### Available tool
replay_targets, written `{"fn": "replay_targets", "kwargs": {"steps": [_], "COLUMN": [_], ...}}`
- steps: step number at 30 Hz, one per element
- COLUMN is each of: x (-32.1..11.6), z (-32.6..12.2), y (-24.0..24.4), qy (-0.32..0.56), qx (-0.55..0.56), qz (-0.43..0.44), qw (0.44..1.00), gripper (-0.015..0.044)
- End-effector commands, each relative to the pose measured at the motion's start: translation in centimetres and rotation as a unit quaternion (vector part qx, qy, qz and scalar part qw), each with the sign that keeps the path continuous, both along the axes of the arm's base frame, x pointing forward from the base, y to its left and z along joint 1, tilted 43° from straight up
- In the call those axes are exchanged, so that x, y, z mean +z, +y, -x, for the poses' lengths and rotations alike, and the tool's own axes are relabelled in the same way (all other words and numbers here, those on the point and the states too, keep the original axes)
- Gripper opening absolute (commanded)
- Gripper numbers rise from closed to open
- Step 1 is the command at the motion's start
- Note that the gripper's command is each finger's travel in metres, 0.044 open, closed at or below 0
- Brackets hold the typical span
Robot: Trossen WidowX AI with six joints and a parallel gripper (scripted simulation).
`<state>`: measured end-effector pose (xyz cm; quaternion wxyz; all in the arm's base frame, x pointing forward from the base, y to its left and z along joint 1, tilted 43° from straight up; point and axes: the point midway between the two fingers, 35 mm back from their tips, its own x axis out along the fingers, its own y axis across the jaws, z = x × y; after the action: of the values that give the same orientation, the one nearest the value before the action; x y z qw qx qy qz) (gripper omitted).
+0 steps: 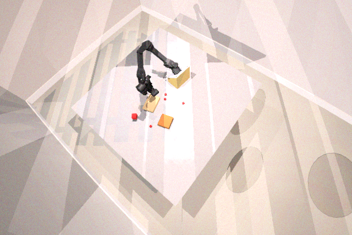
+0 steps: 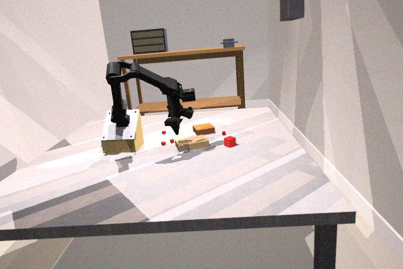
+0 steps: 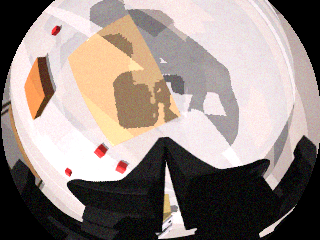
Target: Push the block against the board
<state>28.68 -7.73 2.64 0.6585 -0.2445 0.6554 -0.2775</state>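
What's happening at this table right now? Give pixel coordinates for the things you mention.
A black robot arm has its closed, empty gripper [image 2: 176, 133] [image 3: 164, 142] just above the table, beside one end of a flat, pale tan rectangular board [image 1: 151, 104] [image 2: 192, 143] [image 3: 95, 75]. A flat orange square block [image 1: 165, 121] [image 2: 203, 128] [image 3: 35, 90] lies apart from the board, so the two still need pushing together.

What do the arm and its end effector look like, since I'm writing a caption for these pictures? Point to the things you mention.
The six-joint arm [image 1: 139, 63] [image 2: 149, 76] is matte black, with slim angular links and chunky rounded joints. Its black two-fingered end effector [image 2: 176, 133] [image 3: 164, 142] has wedge-shaped fingers that taper to points. No cables or markings are discernible.
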Motion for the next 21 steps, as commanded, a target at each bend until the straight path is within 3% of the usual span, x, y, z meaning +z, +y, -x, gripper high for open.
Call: {"fn": "replay_targets", "kwargs": {"steps": [1, 9, 14, 21], "x": [-0.8, -2.2, -2.4, -6.2], "z": [1.4, 4.0, 4.0, 4.3], "y": [0.0, -0.1, -0.3, -3.9], "qy": [0.045, 0.13, 0.132, 0.133], "qx": [0.044, 0.134, 0.136, 0.136], "qz": [-0.003, -0.005, -0.006, -0.003], "qw": [0.998, 0.982, 0.982, 0.982], "gripper": [0.0, 0.0, 0.0, 0.0]}}
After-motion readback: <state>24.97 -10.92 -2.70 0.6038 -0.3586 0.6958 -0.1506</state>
